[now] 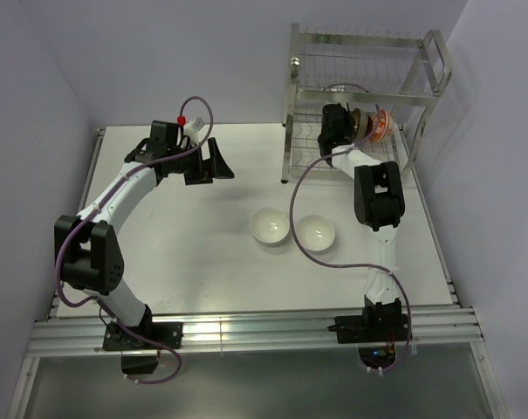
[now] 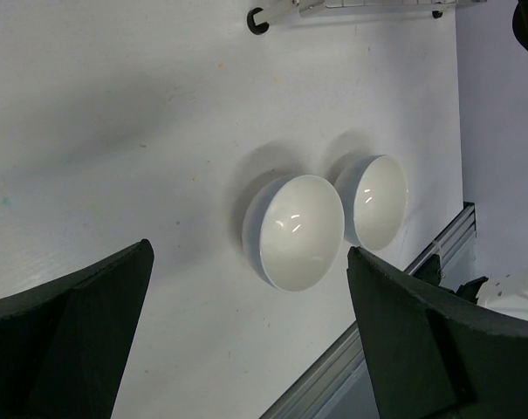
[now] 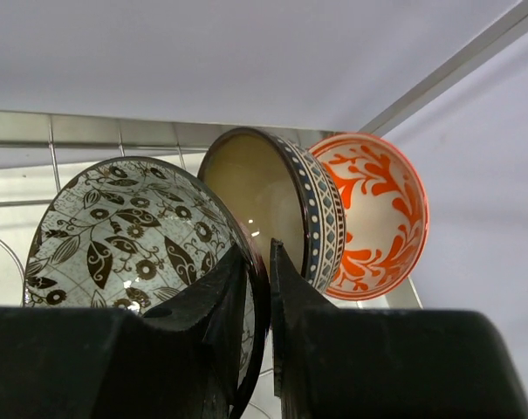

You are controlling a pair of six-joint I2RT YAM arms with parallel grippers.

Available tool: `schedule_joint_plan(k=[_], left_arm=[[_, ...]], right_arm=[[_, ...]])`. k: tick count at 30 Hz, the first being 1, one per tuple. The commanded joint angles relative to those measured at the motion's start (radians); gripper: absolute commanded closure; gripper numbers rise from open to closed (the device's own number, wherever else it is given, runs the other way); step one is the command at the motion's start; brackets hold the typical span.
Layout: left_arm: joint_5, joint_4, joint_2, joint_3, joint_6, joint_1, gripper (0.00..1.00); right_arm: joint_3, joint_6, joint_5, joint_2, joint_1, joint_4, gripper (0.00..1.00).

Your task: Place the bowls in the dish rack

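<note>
Glazed ceramic, it seems: grey-white leaf-patterned bowl [image 3: 133, 236], rigid, slick, chippable, with the rim the hold. Right gripper [image 3: 262, 262] pinches it there, apparently in the lower tier of the silver wire dish rack [image 1: 293, 96]. Left gripper [image 2: 248, 253] spread wide.

Overhead and left-wrist views share white bowls [image 1: 270, 226].

A white table [image 1: 202, 262] stands between pale lilac walls [image 1: 159, 52]; an aluminium rail [image 1: 246, 336] runs along its near edge.
</note>
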Motion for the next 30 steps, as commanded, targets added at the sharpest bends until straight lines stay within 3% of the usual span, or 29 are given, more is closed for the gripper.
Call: schedule_joint_plan(k=[1, 30], left_arm=[[0.017, 0.041, -0.013, -0.015, 0.011, 0.008, 0.01], [0.05, 0.078, -0.047, -0.091, 0.018, 0.057, 0.0]], right_arm=[[0.084, -0.077, 0.08, 0.032, 0.028, 0.089, 1.0], [0.179, -0.431, 0.146, 0.149, 0.064, 0.342, 1.0]])
